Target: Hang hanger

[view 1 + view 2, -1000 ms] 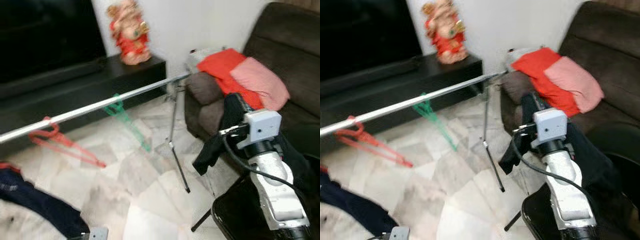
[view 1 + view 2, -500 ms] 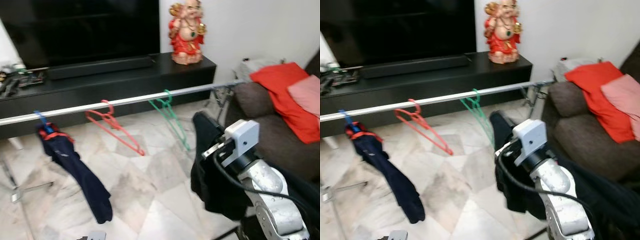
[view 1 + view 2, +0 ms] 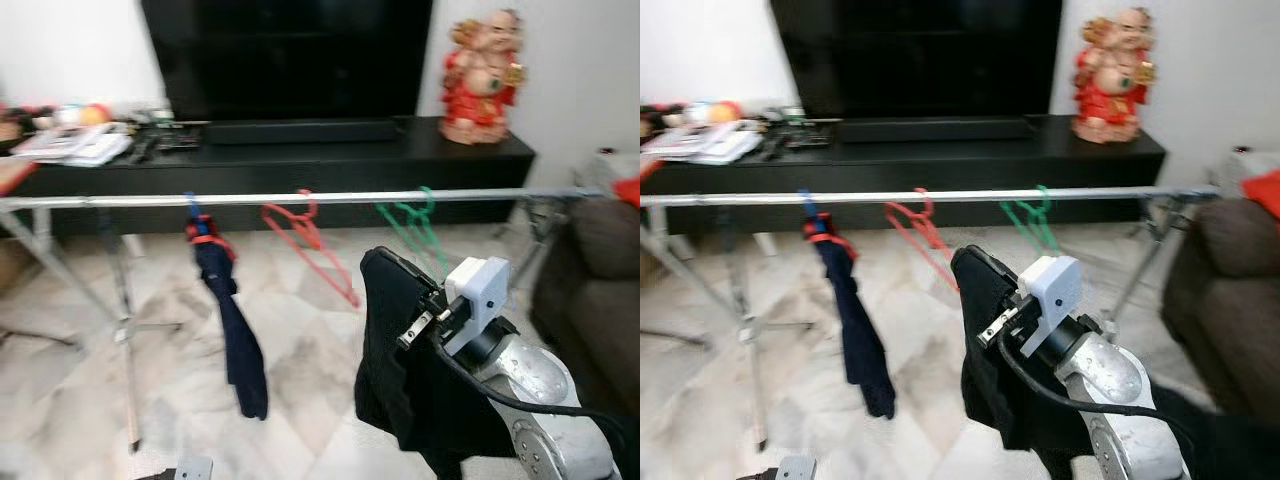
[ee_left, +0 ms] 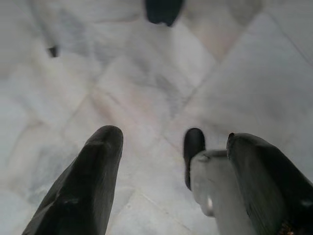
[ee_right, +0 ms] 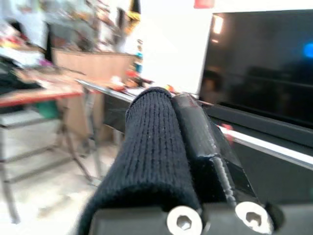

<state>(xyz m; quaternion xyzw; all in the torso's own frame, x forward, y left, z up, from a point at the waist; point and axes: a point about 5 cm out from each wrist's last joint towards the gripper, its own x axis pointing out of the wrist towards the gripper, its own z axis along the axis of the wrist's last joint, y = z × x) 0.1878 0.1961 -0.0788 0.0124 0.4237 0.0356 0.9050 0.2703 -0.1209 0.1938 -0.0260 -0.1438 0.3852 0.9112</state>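
Right tool [image 3: 985, 275] is held raised in front of the rail [image 3: 330, 197], clamped on a black garment [image 3: 400, 370] that drapes over one finger and hangs below the wrist; no hanger can be made out inside it. Left tool [image 4: 166, 161] is pointed down at the marble floor [image 4: 146, 98] with fingers [image 4: 83, 186] spread apart, nothing held. On the rail, a navy garment [image 3: 232, 325] on a blue hanger [image 3: 192, 212], a red hanger [image 3: 305, 235] and a green hanger [image 3: 415, 225] are hung side by side, ahead of the black TV counter [image 3: 300, 160] carrying a red figurine [image 3: 483, 75].
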